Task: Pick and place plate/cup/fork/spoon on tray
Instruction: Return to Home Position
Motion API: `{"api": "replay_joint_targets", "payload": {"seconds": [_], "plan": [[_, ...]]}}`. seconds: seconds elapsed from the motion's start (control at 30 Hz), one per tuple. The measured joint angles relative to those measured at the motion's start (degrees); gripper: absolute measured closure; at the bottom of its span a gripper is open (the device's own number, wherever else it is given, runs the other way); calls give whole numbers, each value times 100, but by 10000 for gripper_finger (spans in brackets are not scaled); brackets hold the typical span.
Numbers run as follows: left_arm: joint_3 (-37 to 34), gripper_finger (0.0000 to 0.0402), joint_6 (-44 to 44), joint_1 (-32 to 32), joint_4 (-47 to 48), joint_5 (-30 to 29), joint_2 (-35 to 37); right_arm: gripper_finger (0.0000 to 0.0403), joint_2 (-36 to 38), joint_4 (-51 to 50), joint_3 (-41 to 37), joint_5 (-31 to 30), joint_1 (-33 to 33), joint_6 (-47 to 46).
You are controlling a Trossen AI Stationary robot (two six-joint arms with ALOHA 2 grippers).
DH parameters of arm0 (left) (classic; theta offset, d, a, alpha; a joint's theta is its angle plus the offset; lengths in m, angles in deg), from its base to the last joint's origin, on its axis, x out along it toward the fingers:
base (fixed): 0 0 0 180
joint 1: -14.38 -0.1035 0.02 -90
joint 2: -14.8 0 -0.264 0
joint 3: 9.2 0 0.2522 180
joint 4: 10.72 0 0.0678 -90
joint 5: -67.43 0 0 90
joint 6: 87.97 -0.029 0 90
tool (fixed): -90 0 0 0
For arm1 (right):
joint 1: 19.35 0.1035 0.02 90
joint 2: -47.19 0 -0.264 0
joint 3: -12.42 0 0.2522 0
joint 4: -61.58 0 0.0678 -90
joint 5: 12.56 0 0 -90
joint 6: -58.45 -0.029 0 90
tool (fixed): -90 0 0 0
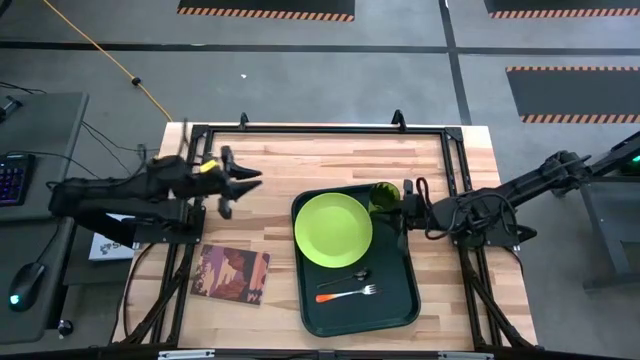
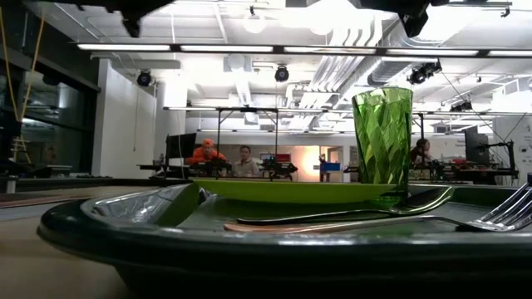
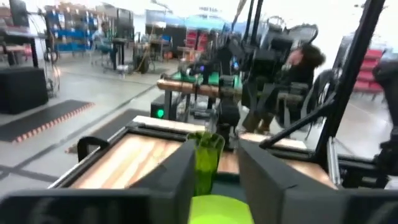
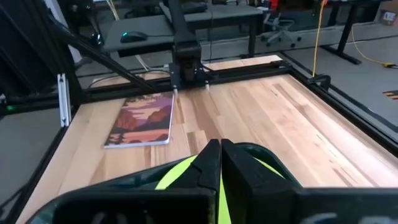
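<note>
All 4 items loaded on tray; both tools clear.

The plate [image 1: 333, 229], cup [image 1: 383, 197], spoon [image 1: 353, 277] and fork [image 1: 347, 294] sit inside the tray [image 1: 405, 310], cutlery laid beside the plate for space. My right tool [image 1: 408, 214], fingers together, hovers above the cup; my left tool [image 1: 240, 183], fingers apart, hangs over bare tabletop [image 1: 270, 160].

text: none legible — labels: none legible — numbers: none legible

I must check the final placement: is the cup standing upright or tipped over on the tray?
Upright. In the low view the cup stands vertical, its base down on the tray beside the plate.
</note>
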Motion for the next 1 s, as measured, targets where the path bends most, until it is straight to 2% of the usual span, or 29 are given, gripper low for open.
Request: {"api": "replay_joint_targets", "payload": {"seconds": [0.13,0.2,0.37,0.53,0.63,0.87,1.0], "plan": [[-684,374,161,149,-89,2,811,397,0,-6,0,44,4,115],[-1159,393,197,232,-345,-8,1154,400,0,-7,0,56,4,154],[-2239,397,444,315,-975,-173,1816,401,147,-301,0,206,4,194],[-2847,400,379,319,-1095,-125,2284,402,808,-854,0,296,24,39],[-2895,401,313,319,-841,-125,2433,402,1329,-1401,0,294,124,37],[-2888,401,122,319,-1196,-123,2614,402,2463,-2676,-7,23,354,-64],[-2888,401,270,319,-1172,-123,2612,403,2947,-2857,-63,253,318,51]]}}
